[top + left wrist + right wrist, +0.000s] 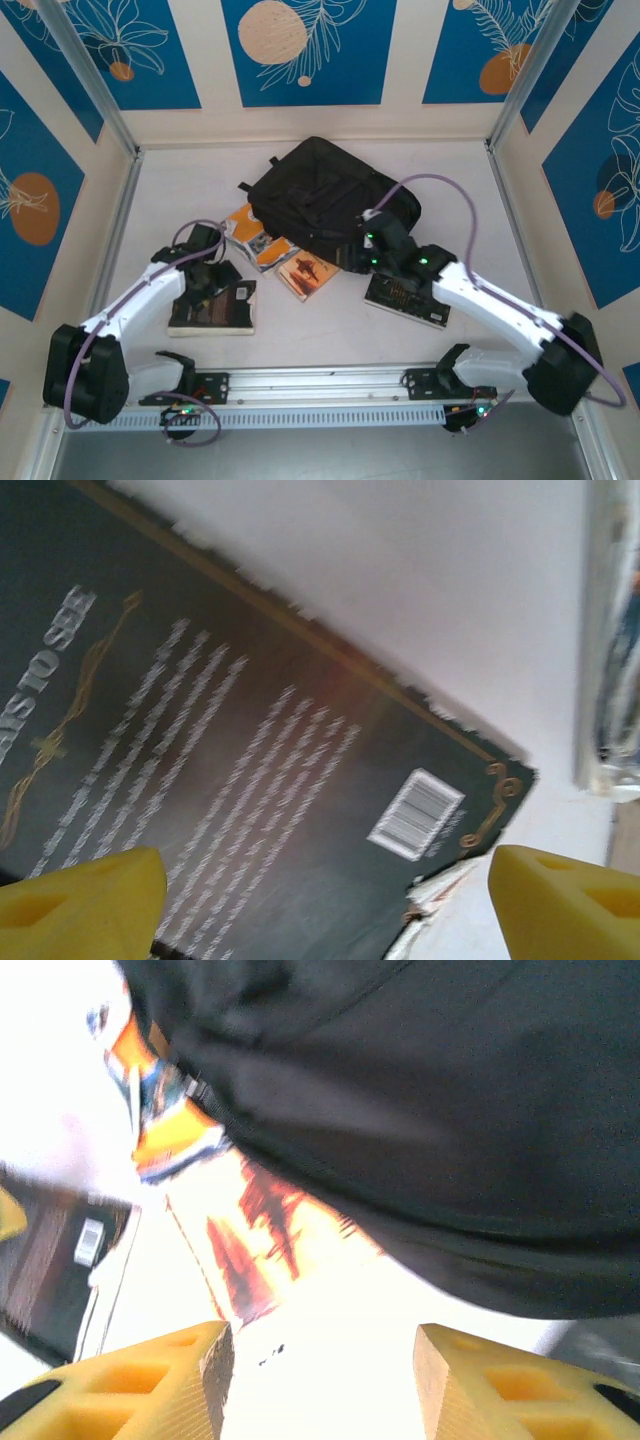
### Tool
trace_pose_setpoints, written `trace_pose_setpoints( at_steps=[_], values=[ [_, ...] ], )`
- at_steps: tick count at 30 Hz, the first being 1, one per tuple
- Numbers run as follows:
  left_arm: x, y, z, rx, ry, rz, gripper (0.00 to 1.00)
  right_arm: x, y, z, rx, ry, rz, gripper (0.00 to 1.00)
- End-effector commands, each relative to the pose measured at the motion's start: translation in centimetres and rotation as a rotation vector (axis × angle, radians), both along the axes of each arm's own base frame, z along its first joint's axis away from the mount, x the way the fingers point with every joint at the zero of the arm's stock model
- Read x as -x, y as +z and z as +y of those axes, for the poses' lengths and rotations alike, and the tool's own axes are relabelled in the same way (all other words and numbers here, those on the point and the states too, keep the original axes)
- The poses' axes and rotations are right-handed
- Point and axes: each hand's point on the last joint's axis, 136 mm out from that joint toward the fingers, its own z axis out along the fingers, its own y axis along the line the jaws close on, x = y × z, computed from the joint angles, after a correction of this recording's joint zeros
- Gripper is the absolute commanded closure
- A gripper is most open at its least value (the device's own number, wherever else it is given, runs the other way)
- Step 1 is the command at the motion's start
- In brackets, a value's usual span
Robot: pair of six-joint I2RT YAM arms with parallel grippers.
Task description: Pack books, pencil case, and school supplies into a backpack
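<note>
The black backpack (325,205) lies flat at the table's centre. Two orange books (255,235) (308,270) poke out from under its near-left edge. A dark book (215,312) lies at the left, back cover up with a barcode (415,813); my left gripper (205,278) hovers open just above it (325,910). Another dark book with gold pattern (405,298) lies under my right arm. My right gripper (365,250) stands open (320,1380) at the backpack's near edge (420,1110), over one orange book (265,1235). The pencil case and small supplies are hidden or out of view.
Walls with blue panels enclose the table on three sides. A metal rail (320,385) runs along the near edge between the arm bases. Bare white tabletop (330,335) lies between the two dark books.
</note>
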Motion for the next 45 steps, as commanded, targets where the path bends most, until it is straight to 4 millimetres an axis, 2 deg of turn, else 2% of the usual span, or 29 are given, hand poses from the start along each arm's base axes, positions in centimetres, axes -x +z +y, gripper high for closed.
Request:
trace_pose_setpoints(
  at_steps=[1, 4, 10, 13, 16, 19, 25, 28, 32, 35, 40, 45],
  values=[
    [2.9, -1.2, 0.9, 0.028, 0.143, 0.060, 0.18, 1.0, 0.4, 5.9, -0.055, 0.228, 0.033, 0.49],
    [4.6, -1.4, 1.7, 0.032, 0.201, 0.051, 0.19, 1.1, -1.0, 10.1, -0.044, 0.337, 0.103, 0.49],
    [7.3, -1.8, 4.1, -0.010, 0.316, -0.006, 0.26, 0.4, -3.4, 18.3, -0.056, 0.481, 0.168, 0.56],
    [7.9, -2.3, 4.5, -0.010, 0.341, -0.008, 0.30, 0.3, -5.0, 21.9, -0.065, 0.547, 0.216, 0.57],
    [7.9, -3.1, 4.5, -0.002, 0.350, -0.008, 0.32, 0.2, -6.3, 24.8, -0.068, 0.592, 0.245, 0.56],
    [7.7, -3.7, 4.7, -0.007, 0.355, -0.008, 0.34, -0.7, -7.9, 26.5, -0.043, 0.590, 0.242, 0.56],
    [6.7, -4.6, 4.1, 0.032, 0.352, -0.022, 0.38, -2.5, -11.9, 27.8, 0.042, 0.558, 0.280, 0.49],
    [6.1, -4.9, 3.7, 0.055, 0.344, -0.033, 0.41, -2.7, -13.6, 27.9, 0.085, 0.559, 0.306, 0.47],
    [5.2, -5.0, 3.1, 0.082, 0.321, -0.046, 0.42, -2.1, -14.9, 27.7, 0.124, 0.582, 0.350, 0.46],
    [4.0, -5.2, 1.7, 0.140, 0.270, -0.061, 0.42, -0.8, -14.9, 27.4, 0.122, 0.620, 0.388, 0.46],
    [4.0, -6.4, 0.7, 0.161, 0.224, 0.015, 0.42, 2.4, -13.3, 26.7, 0.043, 0.703, 0.470, 0.47],
    [3.9, -7.0, -0.1, 0.189, 0.187, 0.040, 0.45, 5.4, -12.1, 25.0, -0.028, 0.747, 0.537, 0.48]
  ],
)
